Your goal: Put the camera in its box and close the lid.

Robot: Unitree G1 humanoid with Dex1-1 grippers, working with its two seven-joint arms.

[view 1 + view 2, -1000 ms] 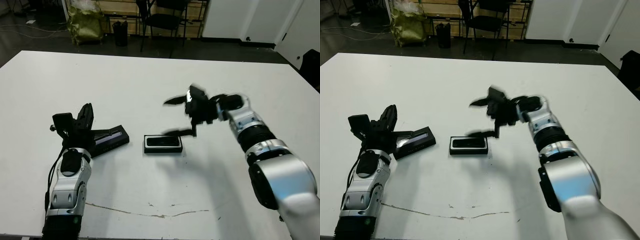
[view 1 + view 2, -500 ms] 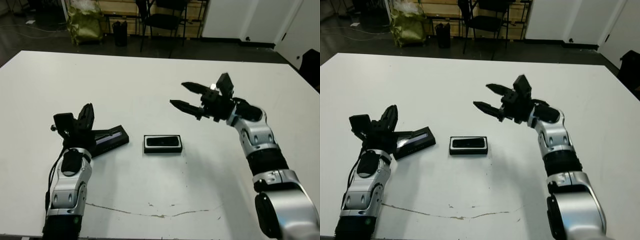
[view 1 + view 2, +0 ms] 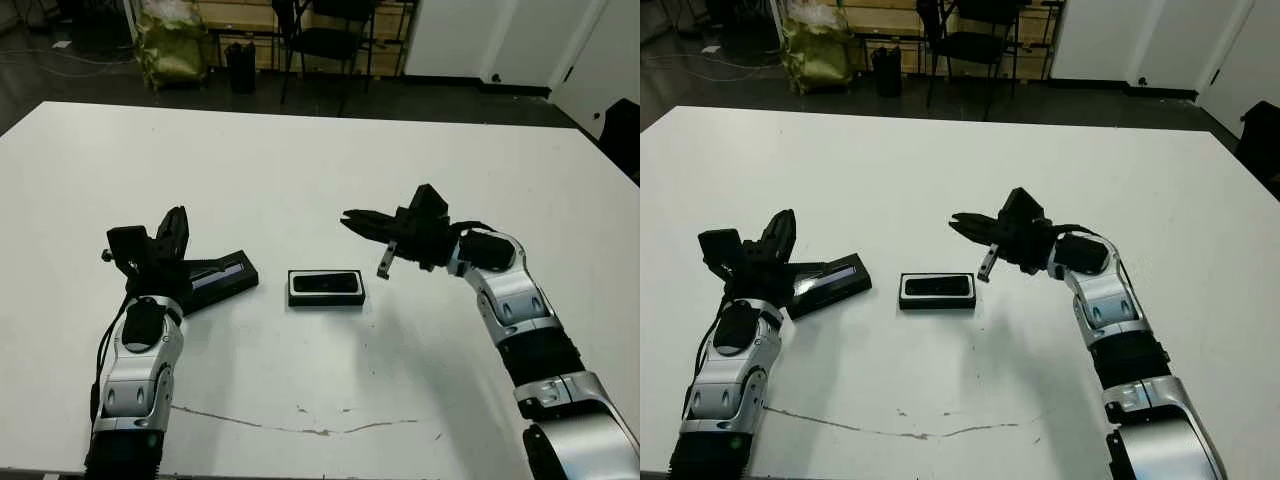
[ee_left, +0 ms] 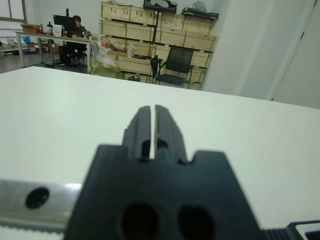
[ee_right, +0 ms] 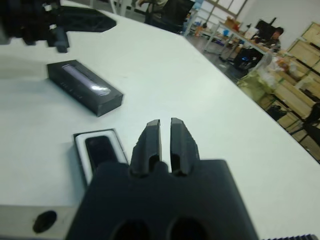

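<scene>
The slim black bar-shaped camera lies flat inside the small shallow black box with the white lining, near the middle of the white table. Its long axis runs across the table from the robot's left to its right, in line with the long sides of the box, and white lining shows as a border around it. The box holds nothing else that I can see, and it stands uncovered. The flat black rectangular lid with the long pale grey-blue panel rests on the table to the robot's left of the box, apart from it with a strip of bare table between, its panel face up. The lid's long axis runs slantwise, the end nearer the box lying farther from the robot and the other end reaching in under the left claw. That left claw sits at the lid's near-left end, raised and pointing away from the robot; in the left wrist view its two black fingers stand close together with only a thin slit between them, gripping nothing. The right claw hangs above the table just to the right of the box and a little beyond it, empty; the right wrist view shows its fingers nearly together, so it is closed on nothing.
</scene>
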